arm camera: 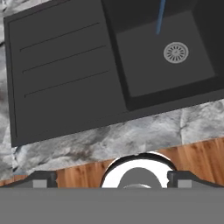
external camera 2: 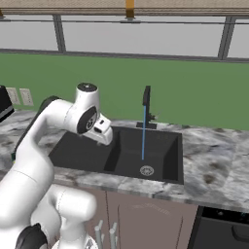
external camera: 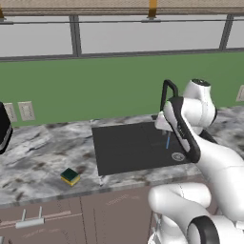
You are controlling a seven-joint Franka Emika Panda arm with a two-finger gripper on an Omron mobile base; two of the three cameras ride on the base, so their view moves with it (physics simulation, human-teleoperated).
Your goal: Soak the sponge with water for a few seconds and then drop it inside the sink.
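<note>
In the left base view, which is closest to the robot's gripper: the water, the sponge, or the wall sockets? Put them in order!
Measured from the gripper, which hangs over the sink:
1. The water, a thin blue stream just below the gripper.
2. The sponge, on the counter left of the sink, near the front edge.
3. The wall sockets, far left on the green wall.

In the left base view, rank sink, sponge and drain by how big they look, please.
1. Sink, by far the largest.
2. Sponge.
3. Drain, a bit smaller than the sponge; it lies farther from the camera and close to the arm, so the last two are not a sure ranking.
</note>
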